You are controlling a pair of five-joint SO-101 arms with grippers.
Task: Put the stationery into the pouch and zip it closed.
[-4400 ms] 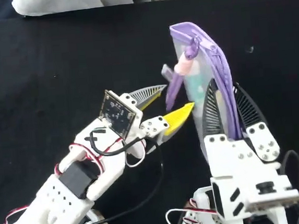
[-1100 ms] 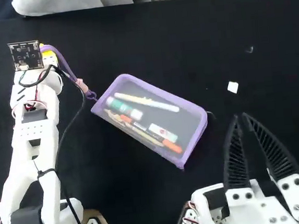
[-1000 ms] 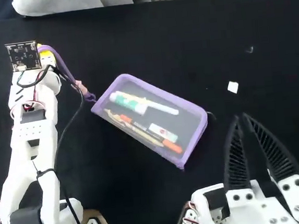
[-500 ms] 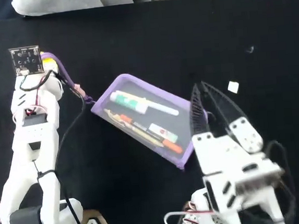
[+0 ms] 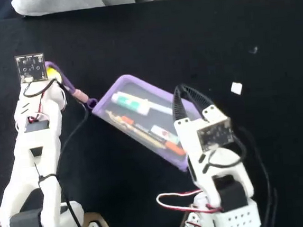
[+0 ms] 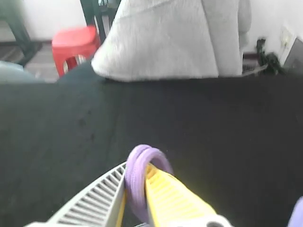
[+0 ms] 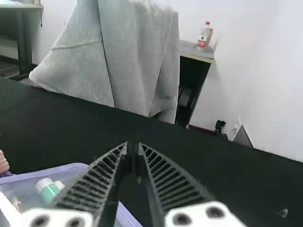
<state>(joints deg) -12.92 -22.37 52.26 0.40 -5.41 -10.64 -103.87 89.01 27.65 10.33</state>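
The purple-edged clear pouch (image 5: pixel 141 119) lies flat and slanted in the middle of the black table, with a green-and-white marker (image 5: pixel 132 103) and several pens inside. Its purple strap (image 5: pixel 67 85) runs from the pouch's left corner to my left gripper (image 5: pixel 52 74), which is shut on the strap loop (image 6: pixel 156 158) between its grey and yellow fingers, as the left wrist view of that gripper (image 6: pixel 137 168) shows. My right gripper (image 5: pixel 182 89) hangs over the pouch's right end, black fingers shut with nothing seen between them. The right wrist view shows this gripper (image 7: pixel 133 145) above the pouch (image 7: pixel 52 182).
A small white scrap (image 5: pixel 236 88) lies on the table to the right of the pouch. A grey cloth (image 5: pixel 72 1) hangs past the table's far edge. The black tabletop (image 5: pixel 187 36) lies bare behind the pouch.
My right arm has swung left over the pouch's right end. The left gripper has slid slightly nearer, still holding the strap. Seconds ago the pouch stood upright.
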